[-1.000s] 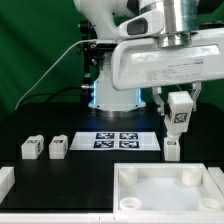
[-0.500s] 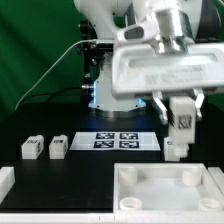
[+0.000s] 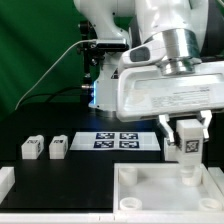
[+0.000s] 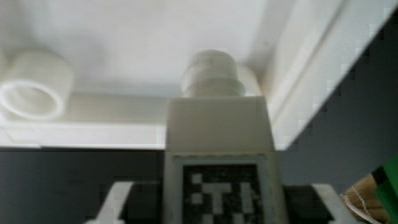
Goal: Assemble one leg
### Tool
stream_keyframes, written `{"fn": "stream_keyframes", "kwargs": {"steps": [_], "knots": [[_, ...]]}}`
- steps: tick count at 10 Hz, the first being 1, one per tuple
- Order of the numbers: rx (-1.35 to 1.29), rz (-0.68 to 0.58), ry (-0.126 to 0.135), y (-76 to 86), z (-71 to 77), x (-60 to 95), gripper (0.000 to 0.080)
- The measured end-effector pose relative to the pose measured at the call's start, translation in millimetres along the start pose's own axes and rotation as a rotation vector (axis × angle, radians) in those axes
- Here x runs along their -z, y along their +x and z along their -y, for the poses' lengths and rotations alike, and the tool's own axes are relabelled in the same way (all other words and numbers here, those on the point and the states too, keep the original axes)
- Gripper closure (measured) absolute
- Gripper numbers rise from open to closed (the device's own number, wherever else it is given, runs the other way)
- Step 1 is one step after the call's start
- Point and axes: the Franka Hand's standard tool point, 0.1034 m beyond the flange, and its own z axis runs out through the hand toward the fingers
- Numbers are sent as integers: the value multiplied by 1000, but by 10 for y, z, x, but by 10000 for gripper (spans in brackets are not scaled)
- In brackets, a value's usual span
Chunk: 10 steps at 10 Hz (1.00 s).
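The hand (image 3: 188, 135) has carried the leg (image 3: 188, 150) over to the tray (image 3: 150, 172). It is clamped on the leg and holds it upright just above a round stub (image 4: 217, 72) in the tray's corner, probably on its way to the front right corner.

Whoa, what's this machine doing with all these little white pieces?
A robot arm is putting furniture together. Its pincer is shut on one small white leg, holding it upright over a corner of the big white tray. The wrist view shows the leg lined up with a round stub there; whether they touch yet, I cannot tell. Two spare legs lie on the table toward the exterior view's left.
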Motion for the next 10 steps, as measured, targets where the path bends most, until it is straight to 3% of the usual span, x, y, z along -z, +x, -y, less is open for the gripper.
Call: {"fn": "stream_keyframes", "kwargs": {"steps": [3, 10], "knots": [[-10, -40, 10, 282, 107, -133, 508], [-26, -23, 10, 231, 59, -450, 508]]}}
